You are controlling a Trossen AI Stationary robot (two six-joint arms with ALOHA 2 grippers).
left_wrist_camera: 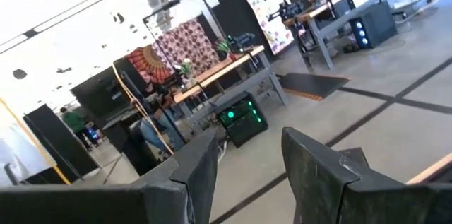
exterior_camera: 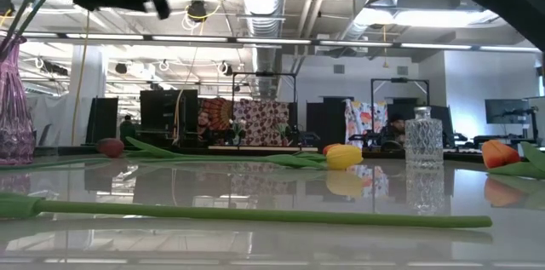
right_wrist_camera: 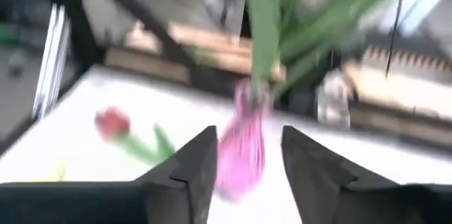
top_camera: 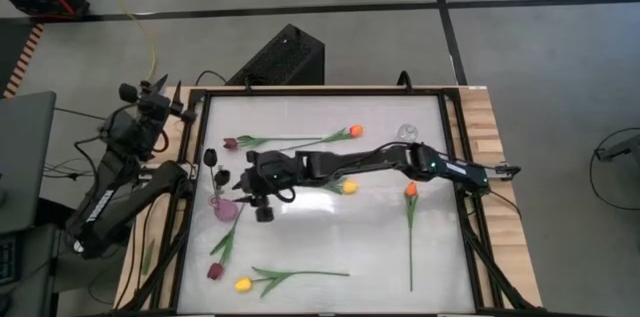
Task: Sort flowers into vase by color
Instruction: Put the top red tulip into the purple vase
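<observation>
My right gripper (top_camera: 233,185) is open and empty, reaching across the table just right of a pink glass vase (top_camera: 226,208). In the right wrist view the vase (right_wrist_camera: 244,146) stands ahead between the two fingers, apart from them, with green stems (right_wrist_camera: 265,26) rising out of it. Tulips lie flat on the table: maroon (top_camera: 230,143), orange (top_camera: 354,131), yellow (top_camera: 349,187), orange (top_camera: 410,189), yellow (top_camera: 242,284). A maroon head (top_camera: 214,271) shows near the vase's near side. My left gripper (top_camera: 160,92) is open and empty, off the table's far left corner.
A clear glass vase (top_camera: 406,133) stands at the far right of the white table top (top_camera: 320,247); it also shows in the low view (exterior_camera: 423,138). A dark rail (top_camera: 320,92) frames the table. A black box (top_camera: 285,55) sits beyond the far edge.
</observation>
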